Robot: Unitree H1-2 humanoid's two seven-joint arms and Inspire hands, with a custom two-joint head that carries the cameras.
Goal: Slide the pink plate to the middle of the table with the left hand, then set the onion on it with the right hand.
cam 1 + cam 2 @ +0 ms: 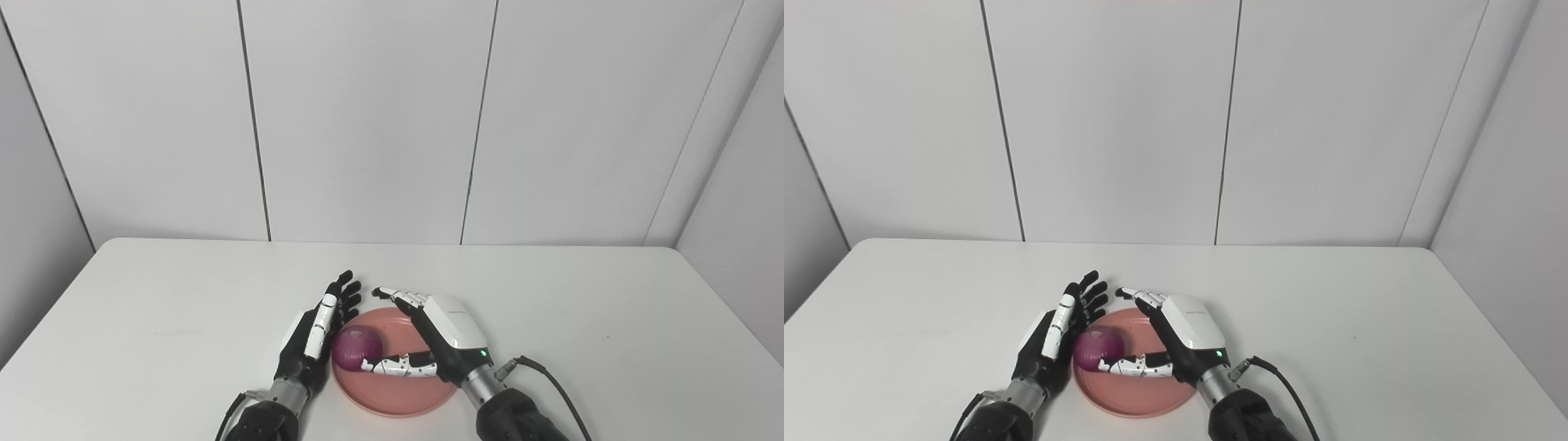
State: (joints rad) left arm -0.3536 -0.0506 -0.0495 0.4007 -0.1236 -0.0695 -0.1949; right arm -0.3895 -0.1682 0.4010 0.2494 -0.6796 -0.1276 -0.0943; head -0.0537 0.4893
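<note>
Onion (356, 348) rests on the pink plate's (398, 398) left side, between the spread left hand (318, 334) and the loosely open right hand (438, 334), whose thumb touches it.

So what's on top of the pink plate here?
The onion sits on the pink plate, left side. The right hand covers part of the plate; whatever lies beneath it is hidden.

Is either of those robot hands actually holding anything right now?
Nothing is held. The onion lies on the pink plate; the open right hand only has its thumb against it, the left hand open alongside.
</note>
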